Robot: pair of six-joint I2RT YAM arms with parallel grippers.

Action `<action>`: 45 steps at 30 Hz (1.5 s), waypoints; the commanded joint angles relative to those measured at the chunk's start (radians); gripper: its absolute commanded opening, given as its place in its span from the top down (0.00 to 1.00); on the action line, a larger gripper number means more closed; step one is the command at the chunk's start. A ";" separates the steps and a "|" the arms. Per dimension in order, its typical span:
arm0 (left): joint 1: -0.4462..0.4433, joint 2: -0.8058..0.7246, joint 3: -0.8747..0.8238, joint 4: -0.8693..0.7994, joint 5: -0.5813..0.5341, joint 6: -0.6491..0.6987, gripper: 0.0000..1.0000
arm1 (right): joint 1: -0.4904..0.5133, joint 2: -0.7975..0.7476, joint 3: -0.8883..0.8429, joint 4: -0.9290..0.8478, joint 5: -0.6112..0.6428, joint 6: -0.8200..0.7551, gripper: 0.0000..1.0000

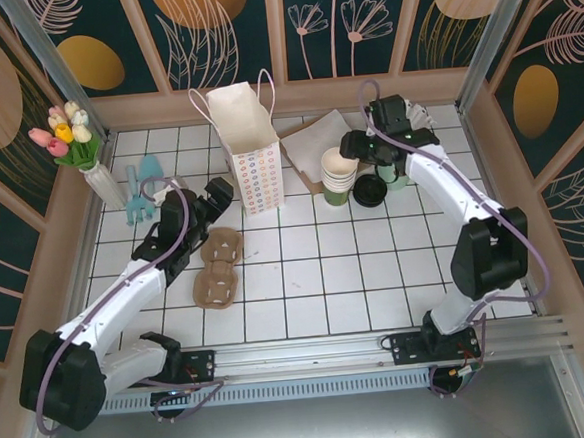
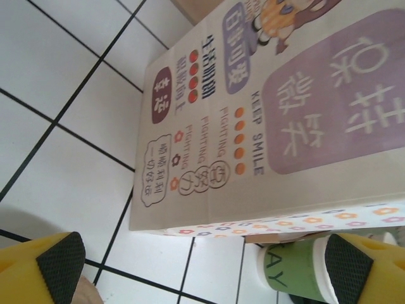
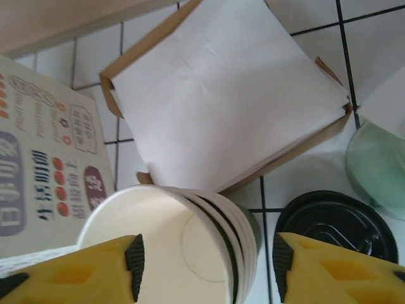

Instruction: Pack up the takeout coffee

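A loose round black lid lies right of the stack of cream-rimmed cups (image 1: 339,176). My right gripper (image 1: 352,159) hovers over the stack (image 3: 190,247). Its jaws (image 3: 207,266) are apart: one pad is above the top cup's inside, the other is outside the stack, beside the black lid. Neither pad touches anything. My left gripper (image 1: 215,192) is open next to the foot of the paper bag (image 1: 249,142), with bare tile between its fingers (image 2: 204,269). The printed bag (image 2: 266,120) and a green cup (image 2: 296,273) lie ahead of it.
A flat brown tray of white paper (image 3: 221,95) lies behind the cups. A mint green holder (image 3: 380,168) stands right of the lid. One cardboard cup carrier lies on the tiles near the left arm. A vase of tulips (image 1: 76,144) and blue tools (image 1: 142,189) sit far left.
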 commanded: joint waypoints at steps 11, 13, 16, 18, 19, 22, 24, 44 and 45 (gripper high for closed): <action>-0.002 0.076 0.056 -0.028 -0.020 0.032 0.02 | 0.030 0.090 0.117 -0.145 0.094 -0.043 0.75; -0.002 0.078 0.054 -0.023 -0.019 0.033 0.01 | 0.034 0.096 0.120 -0.147 0.093 -0.048 0.77; -0.002 0.082 0.062 -0.035 -0.028 0.037 0.01 | 0.036 0.100 0.120 -0.145 0.085 -0.052 0.78; -0.002 0.086 0.065 -0.033 -0.023 0.040 0.02 | 0.037 0.103 0.123 -0.144 0.080 -0.055 0.77; -0.002 0.086 0.065 -0.030 -0.019 0.040 0.02 | 0.039 0.106 0.125 -0.146 0.081 -0.057 0.78; -0.001 0.089 0.065 -0.029 -0.018 0.040 0.02 | 0.042 0.104 0.129 -0.146 0.096 -0.060 0.83; -0.002 0.090 0.062 -0.030 -0.020 0.040 0.02 | 0.043 0.098 0.132 -0.146 0.102 -0.064 0.85; 0.000 0.086 0.065 -0.041 -0.039 0.030 0.01 | 0.071 -0.033 0.061 -0.008 0.148 -0.125 1.00; -0.001 0.086 0.066 -0.041 -0.039 0.031 0.02 | 0.067 -0.050 0.039 0.016 0.132 -0.126 1.00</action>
